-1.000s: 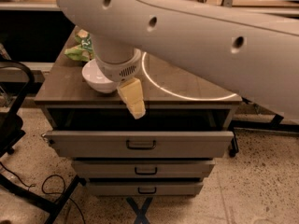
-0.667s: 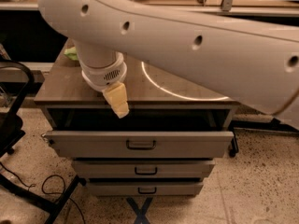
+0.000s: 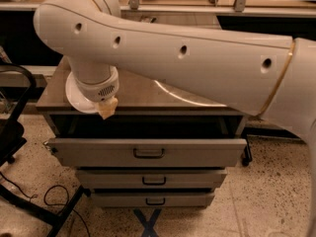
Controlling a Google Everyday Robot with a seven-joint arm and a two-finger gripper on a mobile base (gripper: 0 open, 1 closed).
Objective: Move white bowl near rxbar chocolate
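Well, the Bowl Sits at the Corner and the Bar Is Hidden

Standing by the cabinet, I see the big white arm (image 3: pixel 187 58) reaching across the whole countertop (image 3: pixel 143 90), its wrist bent down over the front-left corner. The gripper (image 3: pixel 107 108) hangs there, just at the near rim of the white bowl (image 3: pixel 76 100). Only its tan tip pokes out from under the wrist housing, so I cannot tell whether it is spread, closed or pinching the rim.

The bowl rests on the countertop close to the front edge, mostly covered by the wrist, with only a white crescent showing. My guess is that the wrist comes straight down like this to take the rim from above, since a deep glossy wall offers little else to hold.

The rxbar chocolate is out of my sight, probably behind the arm. The top drawer (image 3: pixel 148 152) stands pulled out directly below, so a bowl slipping off that edge could drop into it.
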